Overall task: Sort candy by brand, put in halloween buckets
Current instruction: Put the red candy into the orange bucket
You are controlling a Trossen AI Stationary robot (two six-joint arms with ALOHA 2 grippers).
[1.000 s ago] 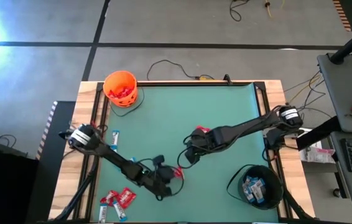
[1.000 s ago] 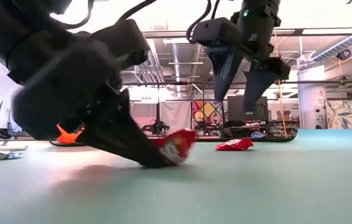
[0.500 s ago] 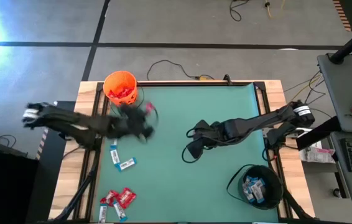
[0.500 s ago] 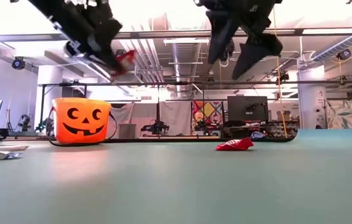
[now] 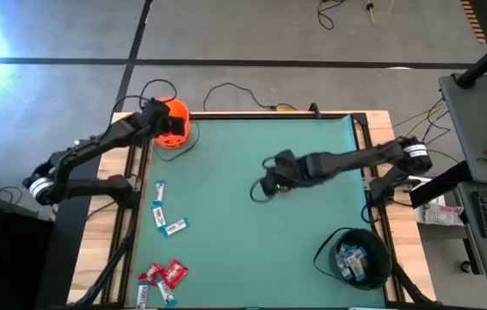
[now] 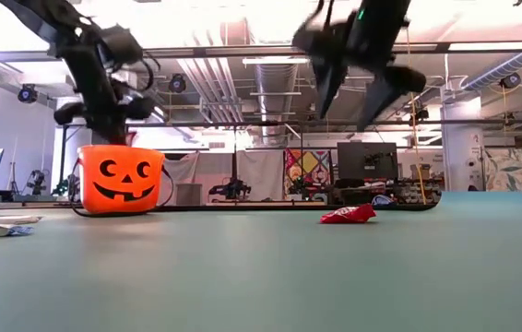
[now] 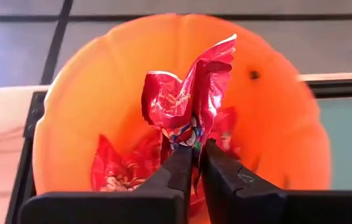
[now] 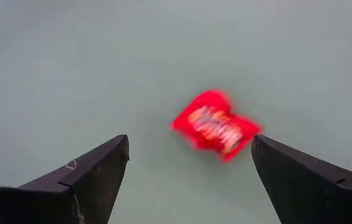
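Worktop, green-surfaced, is seen whole only in the high view, with the left arm reaching to its far left corner and the right arm stretched over its middle. The orange bucket stands at that far left corner; its jack-o'-lantern face is shown only by the low view, while its contents, several red packets, are shown only by the left wrist view. The black bucket sits near the near right corner, and blue-and-white bars are seen inside it from above alone.

The left tool is held over the orange bucket's mouth, clenched on a crumpled red packet; this grip is plain only in the left wrist view. The right tool hangs above the worktop's middle with its fingers spread wide and nothing between them. A lone red candy lies on the worktop below it, also seen in the low view.

More candy is picked out from above: loose bars along the left edge and a mixed cluster at the near left corner.
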